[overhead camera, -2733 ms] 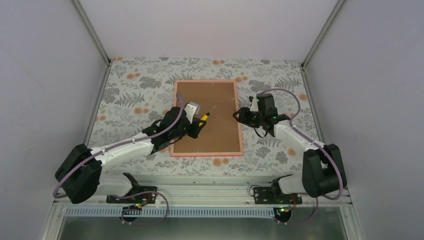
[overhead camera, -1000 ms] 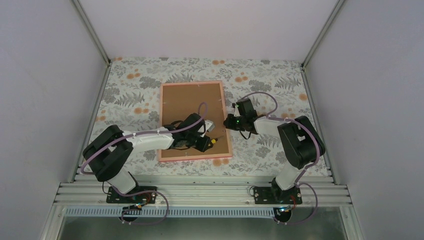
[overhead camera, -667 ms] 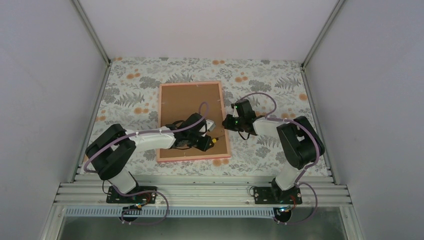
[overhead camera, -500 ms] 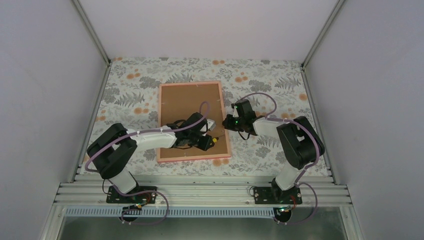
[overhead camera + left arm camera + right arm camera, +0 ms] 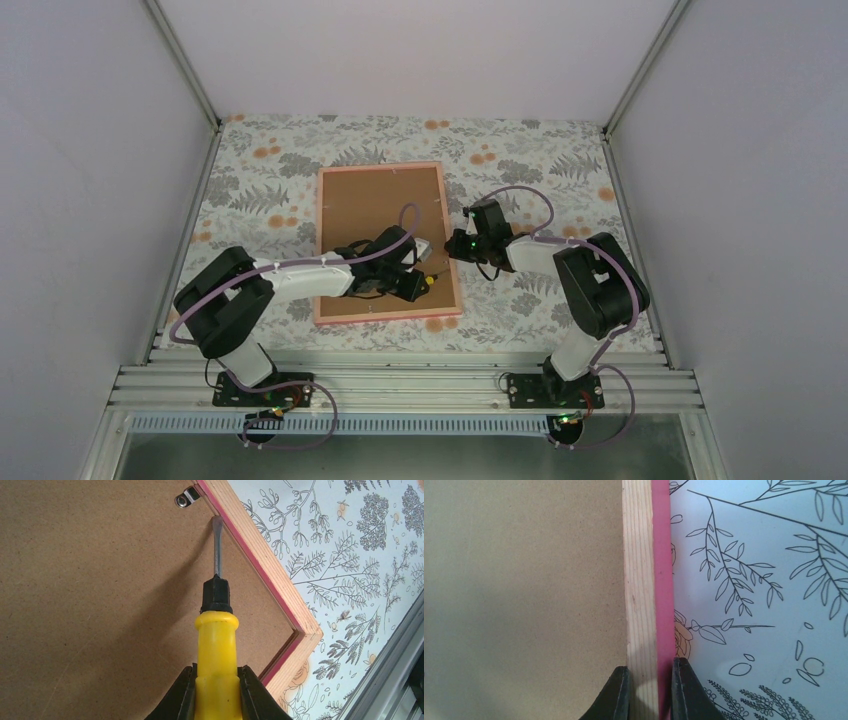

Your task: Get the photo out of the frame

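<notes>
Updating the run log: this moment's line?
left gripper: grips screwdriver, tip at frame edge | right gripper: clamps frame rail | photo: not visible

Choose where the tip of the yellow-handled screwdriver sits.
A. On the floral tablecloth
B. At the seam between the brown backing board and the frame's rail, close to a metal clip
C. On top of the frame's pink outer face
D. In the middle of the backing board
B: in the left wrist view the screwdriver's blade ends where the backing board meets the frame, just short of the metal clip.
</notes>
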